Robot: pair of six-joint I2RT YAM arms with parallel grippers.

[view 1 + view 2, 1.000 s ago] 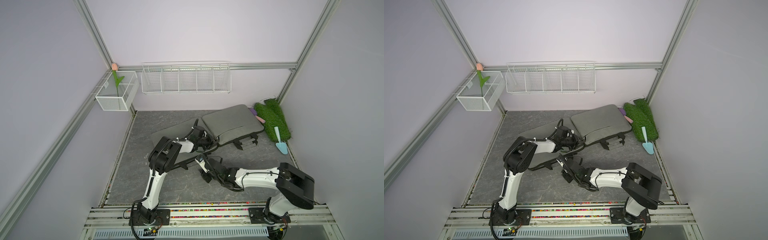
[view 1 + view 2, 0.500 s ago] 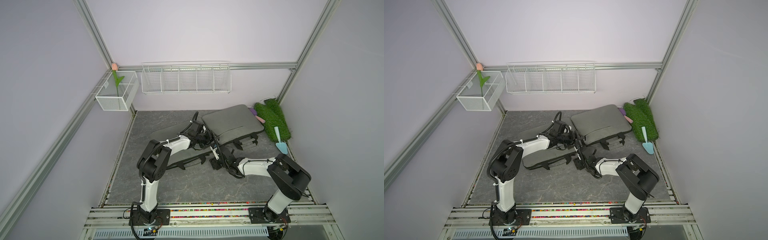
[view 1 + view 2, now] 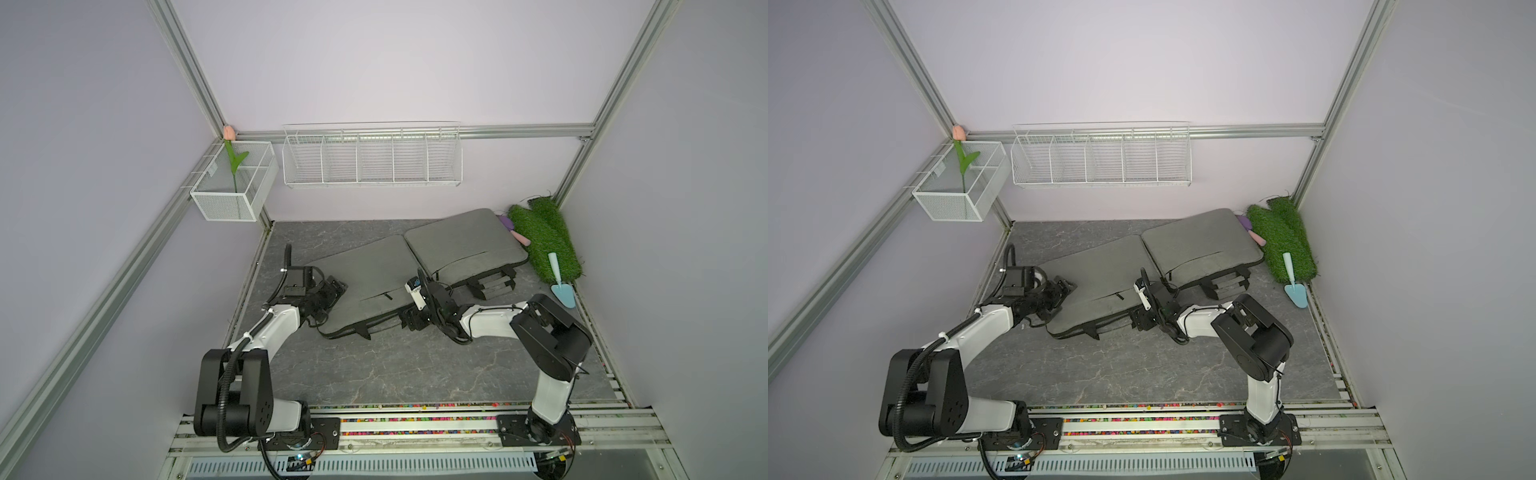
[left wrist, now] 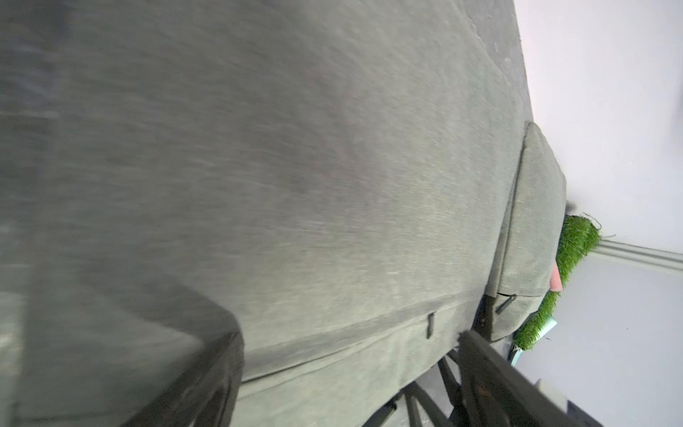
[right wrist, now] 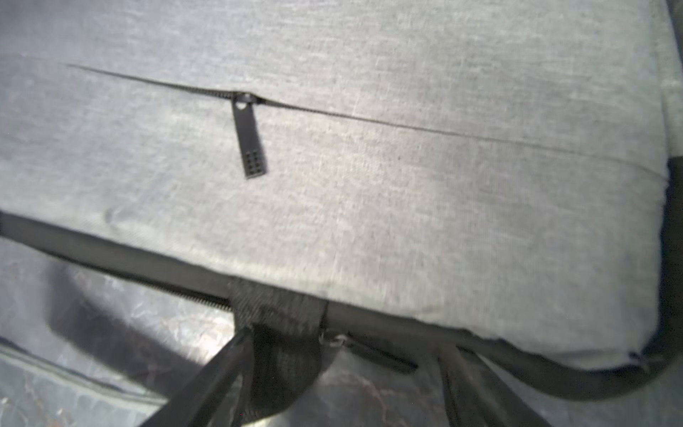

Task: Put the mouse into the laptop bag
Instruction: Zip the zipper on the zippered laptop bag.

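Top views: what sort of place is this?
Probably a lab robot test cell: plain walls in an aluminium frame, two arms on a front rail, props like the wire rack and fake turf.

A white wire rack with divided compartments hangs on the back wall; in the corner beside it, a white mesh basket holds an upright artificial tulip; at far right lies a folded artificial-grass mat; a light-blue trowel rests its handle on the mat, its blade on the dark marbled tabletop; a pink piece and a purple piece sit just beside the mat

Grey laptop bag on tabletop
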